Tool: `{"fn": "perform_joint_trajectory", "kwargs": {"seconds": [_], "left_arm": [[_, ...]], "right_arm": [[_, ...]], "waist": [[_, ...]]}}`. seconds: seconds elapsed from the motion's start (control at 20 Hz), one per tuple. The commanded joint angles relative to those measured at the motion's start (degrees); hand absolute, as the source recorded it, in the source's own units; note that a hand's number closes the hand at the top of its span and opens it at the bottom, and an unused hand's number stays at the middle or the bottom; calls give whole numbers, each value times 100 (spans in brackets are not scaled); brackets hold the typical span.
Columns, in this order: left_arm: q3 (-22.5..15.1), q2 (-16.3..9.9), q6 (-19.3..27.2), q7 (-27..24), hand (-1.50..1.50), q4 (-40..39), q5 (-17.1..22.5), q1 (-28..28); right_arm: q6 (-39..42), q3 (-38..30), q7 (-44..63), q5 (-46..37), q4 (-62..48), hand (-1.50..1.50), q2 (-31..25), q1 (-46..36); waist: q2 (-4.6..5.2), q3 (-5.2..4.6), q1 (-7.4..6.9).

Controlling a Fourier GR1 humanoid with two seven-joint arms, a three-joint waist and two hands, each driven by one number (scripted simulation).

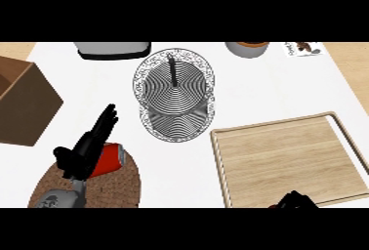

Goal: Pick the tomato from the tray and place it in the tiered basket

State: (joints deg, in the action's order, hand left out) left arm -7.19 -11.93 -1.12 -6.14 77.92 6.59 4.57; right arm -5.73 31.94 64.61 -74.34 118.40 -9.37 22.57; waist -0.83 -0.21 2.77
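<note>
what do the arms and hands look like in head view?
Left hand: black, slender fingers, on a grey forearm with a darker wrist joint. Right hand: black too, only its top shows at the lower edge. No cables visible, but a dark marking on the left forearm.

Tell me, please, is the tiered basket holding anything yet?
Empty: the tiered basket shows only bare wire rings on both tiers, and no tomato is visible in it.

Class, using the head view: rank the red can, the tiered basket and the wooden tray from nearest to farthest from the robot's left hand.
1. Red can: right beside the left hand, lower left.
2. Tiered basket: up and right, centre.
3. Wooden tray: far right.
</note>
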Motion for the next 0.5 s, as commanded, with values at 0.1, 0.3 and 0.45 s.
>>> {"fn": "perform_joint_trajectory", "kwargs": {"seconds": [0.1, 0.3, 0.45], "left_arm": [[1, -39, -109, 49, 0, 106, 60, -77], [-86, 121, 21, -89, 0, -38, -125, 83], [-198, 209, 70, 218, 0, 110, -173, 213]], "right_arm": [[-623, 833, 595, -1448, 1365, 150, 904, -54], [64, 1692, 1080, -2568, 1871, 150, 924, -523], [577, 1911, 1660, -2725, 1749, 150, 930, -1385]], "waist": [[-16, 0, -98], [48, -3, -192], [78, 1, -283]]}}
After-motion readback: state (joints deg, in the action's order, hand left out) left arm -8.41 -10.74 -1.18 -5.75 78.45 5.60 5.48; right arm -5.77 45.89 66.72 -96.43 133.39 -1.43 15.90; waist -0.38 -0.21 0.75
